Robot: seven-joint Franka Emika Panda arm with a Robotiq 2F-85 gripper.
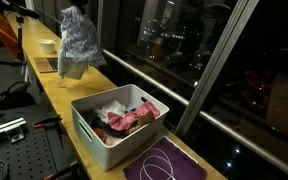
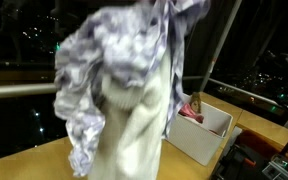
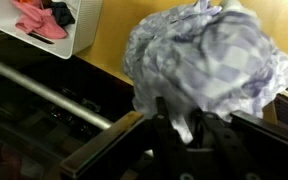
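Observation:
A crumpled grey-and-white patterned cloth (image 1: 79,42) hangs in the air above the far part of the long wooden counter (image 1: 56,90). In the wrist view the cloth (image 3: 206,58) bulges just beyond my gripper (image 3: 181,108), whose two dark fingers (image 3: 160,112) are opening and letting go of it. The same cloth (image 2: 124,85) fills most of an exterior view and the gripper is out of the picture there. A white bin (image 1: 102,138) of clothes stands on the counter, well to the side of the hanging cloth.
The bin (image 3: 80,36) holds pink and dark garments (image 1: 122,118). A purple mat with a white cable (image 1: 169,165) lies at the counter's near end, a pale bowl (image 1: 47,44) at its far end. A dark window with a metal rail (image 1: 199,85) runs along the counter.

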